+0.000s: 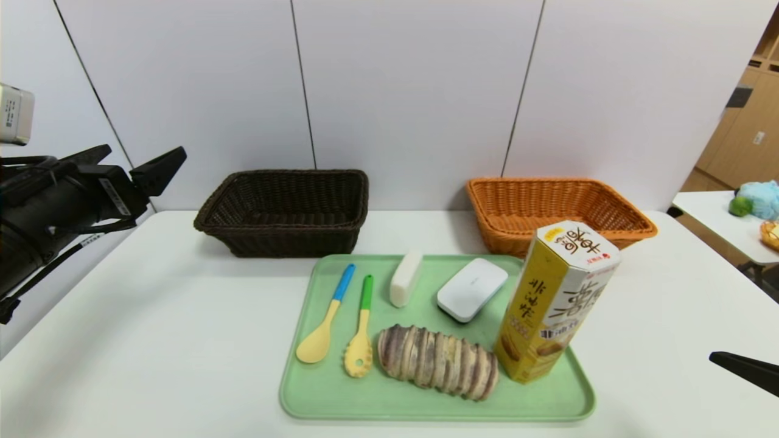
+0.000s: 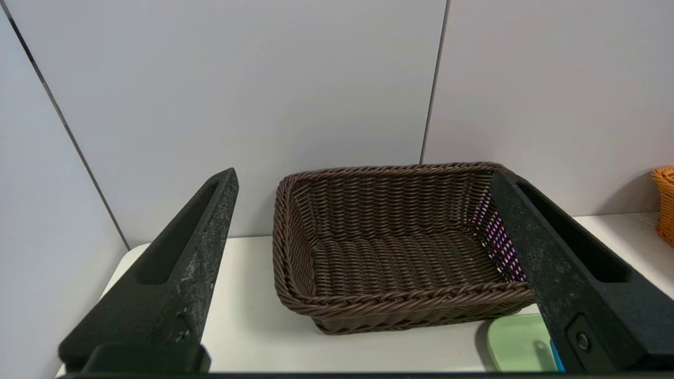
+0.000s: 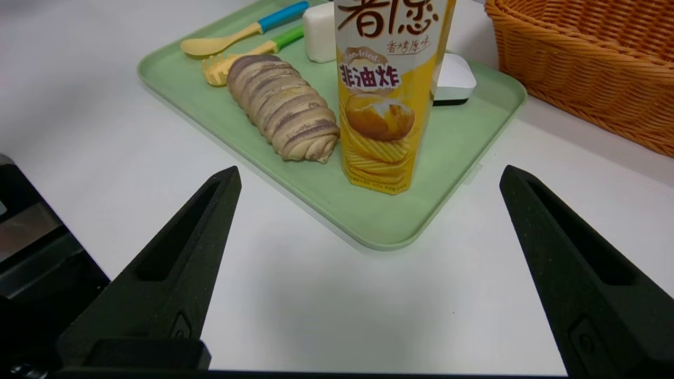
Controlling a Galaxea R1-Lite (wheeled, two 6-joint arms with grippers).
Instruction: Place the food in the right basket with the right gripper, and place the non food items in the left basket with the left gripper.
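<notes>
A green tray (image 1: 316, 389) holds a yellow chip box (image 1: 551, 304) standing upright, a twisted bread loaf (image 1: 437, 362), a blue-handled spoon (image 1: 327, 322), a green-handled pasta fork (image 1: 361, 331), a white bar (image 1: 406, 278) and a white case (image 1: 471, 288). The dark brown basket (image 1: 286, 210) is at the back left, the orange basket (image 1: 557, 210) at the back right; both look empty. My left gripper (image 1: 143, 161) is open, raised at the far left, facing the brown basket (image 2: 400, 247). My right gripper (image 3: 368, 179) is open, low near the tray's front right corner (image 3: 389, 231), facing the chip box (image 3: 387, 95).
A white wall stands right behind the baskets. A side table (image 1: 724, 225) with a blue toy is off to the right. Bare white tabletop lies on both sides of the tray.
</notes>
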